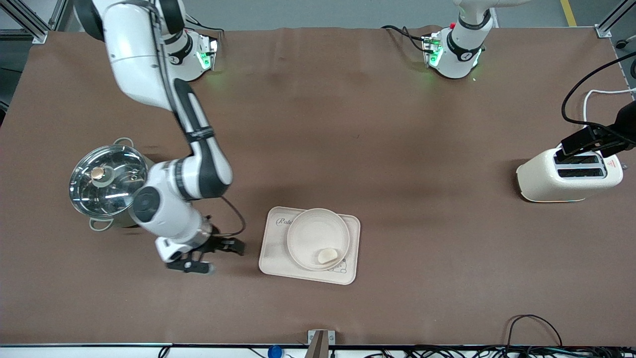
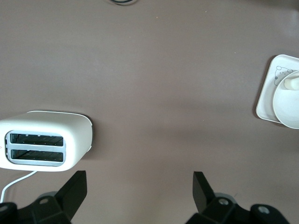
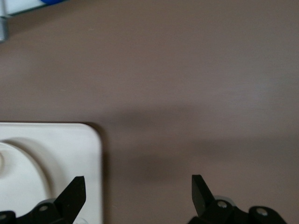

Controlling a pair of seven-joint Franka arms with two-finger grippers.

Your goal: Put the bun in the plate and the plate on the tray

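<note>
Nearest the front camera, the right gripper (image 1: 211, 256) hovers just beside the tray (image 1: 275, 251), jaws apart and holding nothing. On the tray sits the plate (image 1: 313, 233), with the bun (image 1: 327, 255) lying in it. Farther off, the left gripper (image 1: 579, 149) hangs high above bare table beside the toaster (image 1: 541, 181), jaws apart too.

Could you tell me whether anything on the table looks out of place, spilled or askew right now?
Nothing stands out. The bun lies in the plate, off-centre, and the plate sits on the tray. The right gripper, open, is beside the tray; the left gripper, open, is high above bare table beside the toaster.
</note>
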